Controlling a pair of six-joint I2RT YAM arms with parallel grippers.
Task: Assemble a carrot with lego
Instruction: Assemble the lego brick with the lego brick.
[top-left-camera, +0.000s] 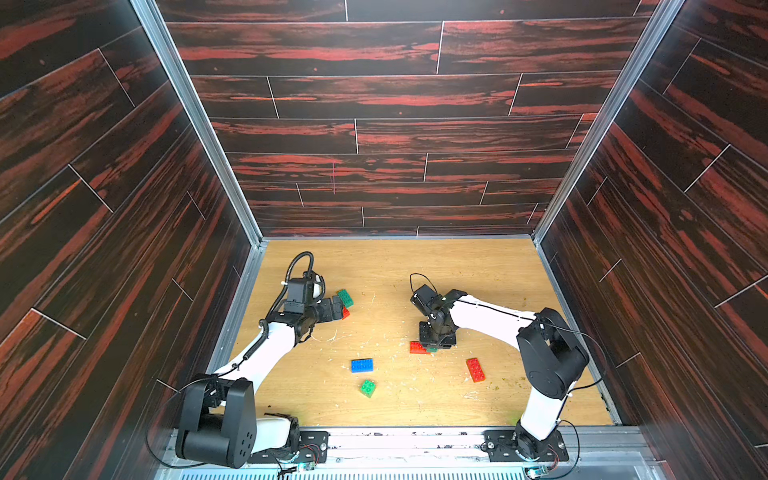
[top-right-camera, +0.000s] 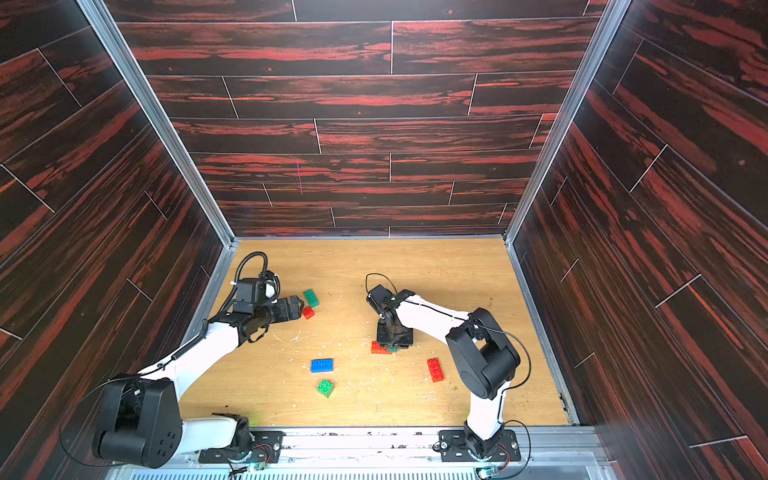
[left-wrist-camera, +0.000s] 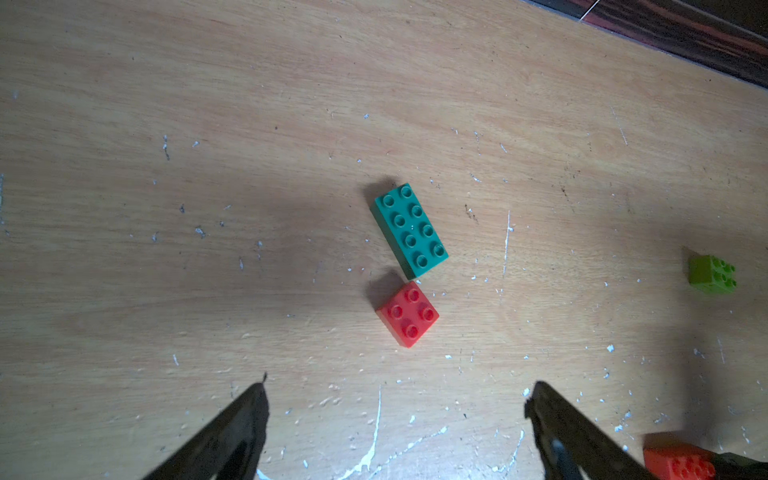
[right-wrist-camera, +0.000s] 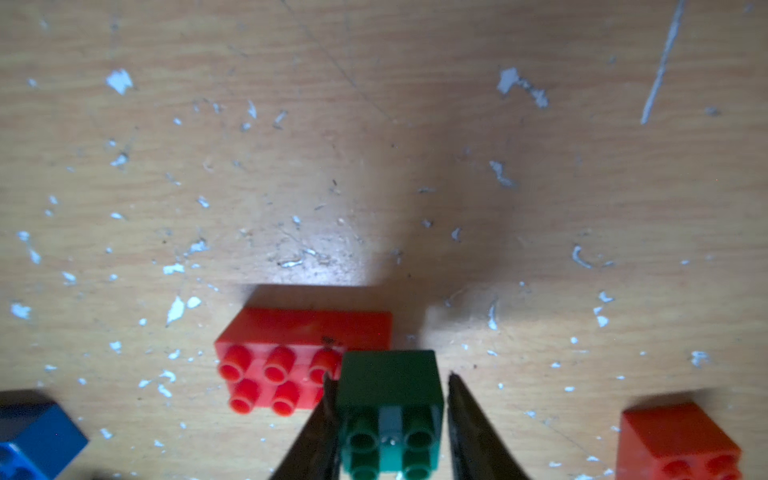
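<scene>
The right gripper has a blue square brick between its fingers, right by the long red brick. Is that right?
Not blue: the small square plastic brick between the fingers of the right gripper is dark green. It is by the long red studded brick, as the right wrist view shows.

glossy plastic lego (left-wrist-camera: 410, 229), scuffed matt wood tbl (top-left-camera: 415, 270)

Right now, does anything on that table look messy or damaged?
Yes: the light wooden tabletop is worn. White flecks and scrape marks are scattered over it, many around the blue studded plastic brick, and a long pale scratch shows in the right wrist view.
</scene>
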